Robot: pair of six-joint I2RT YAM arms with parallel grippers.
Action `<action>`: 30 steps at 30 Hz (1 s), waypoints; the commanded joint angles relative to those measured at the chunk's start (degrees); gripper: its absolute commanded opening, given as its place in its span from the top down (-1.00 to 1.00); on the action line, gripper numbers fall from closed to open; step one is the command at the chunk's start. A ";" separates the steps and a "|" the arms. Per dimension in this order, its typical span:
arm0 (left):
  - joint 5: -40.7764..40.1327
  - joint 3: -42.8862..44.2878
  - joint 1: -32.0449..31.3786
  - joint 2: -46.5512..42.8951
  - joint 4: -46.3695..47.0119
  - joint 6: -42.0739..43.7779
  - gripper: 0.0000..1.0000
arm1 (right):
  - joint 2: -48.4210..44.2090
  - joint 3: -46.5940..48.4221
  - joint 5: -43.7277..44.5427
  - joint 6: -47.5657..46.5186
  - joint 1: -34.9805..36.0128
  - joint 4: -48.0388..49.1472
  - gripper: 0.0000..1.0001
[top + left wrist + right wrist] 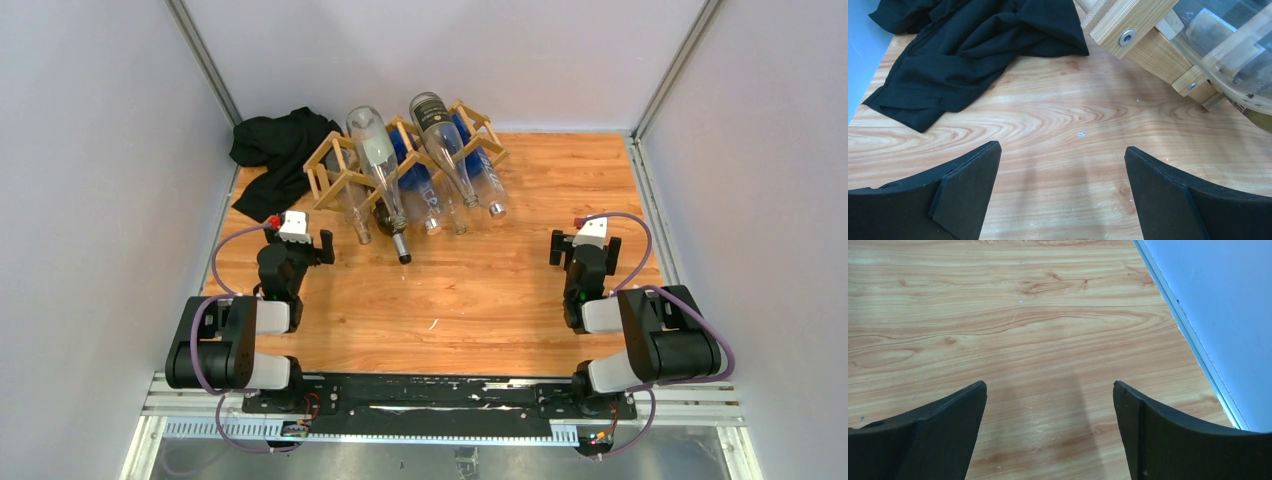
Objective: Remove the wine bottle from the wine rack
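We see both arms folded low near their bases. The left gripper hangs over the table near the wine rack and a black cloth, while the right gripper is well apart from the rack. Both pairs of jaws are spread wide and hold nothing. The wine bottles lie in the rack at the table's far side, necks pointing toward the arms.

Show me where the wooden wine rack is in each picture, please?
Top external: the wine rack sits upper middle, on the far side of the table, with bottles in it.
Left wrist: its wooden end is in the upper right corner.
Right wrist: not in it; only table and wall.
Shared landmark: the black cloth beside the rack's left end, in the top and left wrist views.
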 commanded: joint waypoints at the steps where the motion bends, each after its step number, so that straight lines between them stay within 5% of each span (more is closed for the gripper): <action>1: -0.73 0.54 -0.30 0.35 1.51 -0.04 -1.00 | -0.08 0.06 -0.21 0.36 -0.77 0.95 -1.00; 17: 0.22 0.87 -0.25 -0.81 0.60 0.36 -1.00 | -2.16 0.47 -0.37 -0.03 -0.63 -0.75 -1.00; 23: -1.14 15.57 -0.02 -9.31 -32.41 1.75 -1.00 | -13.58 11.03 8.61 5.40 -0.31 -27.08 -1.00; 30: 4.84 27.36 5.76 -13.52 -55.00 0.36 -1.00 | -22.32 22.56 6.70 24.19 -0.51 -49.30 -1.00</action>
